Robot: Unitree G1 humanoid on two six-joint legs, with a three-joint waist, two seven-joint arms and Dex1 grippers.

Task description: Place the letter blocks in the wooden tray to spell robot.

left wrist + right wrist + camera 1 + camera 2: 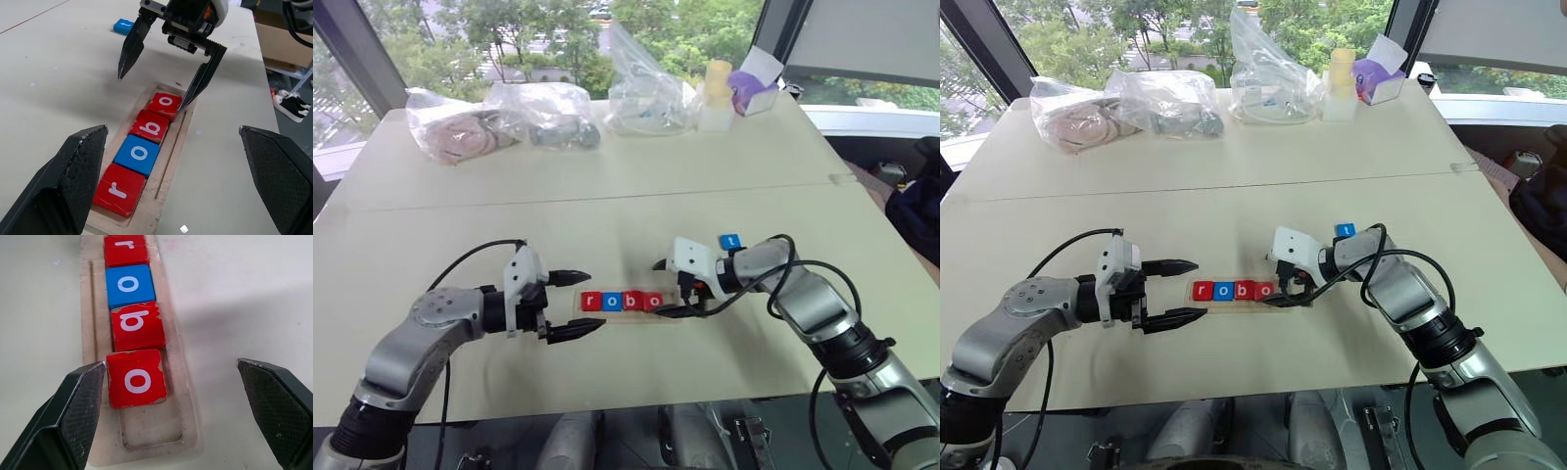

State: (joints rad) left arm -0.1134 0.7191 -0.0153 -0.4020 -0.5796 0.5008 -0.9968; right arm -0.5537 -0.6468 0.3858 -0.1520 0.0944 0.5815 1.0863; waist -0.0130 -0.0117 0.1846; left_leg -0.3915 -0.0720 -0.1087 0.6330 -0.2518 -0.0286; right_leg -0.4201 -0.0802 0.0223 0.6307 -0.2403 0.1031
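The wooden tray (pixel 151 431) lies on the table between my two grippers. Four letter blocks sit in its groove in a row: red r (pixel 119 190), blue o (pixel 138 153), red b (pixel 151 127) and red o (pixel 166 104). The space at the tray's right end is bare. A blue t block (pixel 730 240) lies on the table behind my right wrist. My right gripper (pixel 169 363) is open, its fingers straddling the second o without holding it. My left gripper (pixel 595 301) is open at the tray's left end, holding nothing.
Clear plastic bags (pixel 548 116) with small items line the far side of the table, beside a pale bottle (pixel 717 93) and a purple box (pixel 754 90). The table's front edge (pixel 607 403) runs just below the tray.
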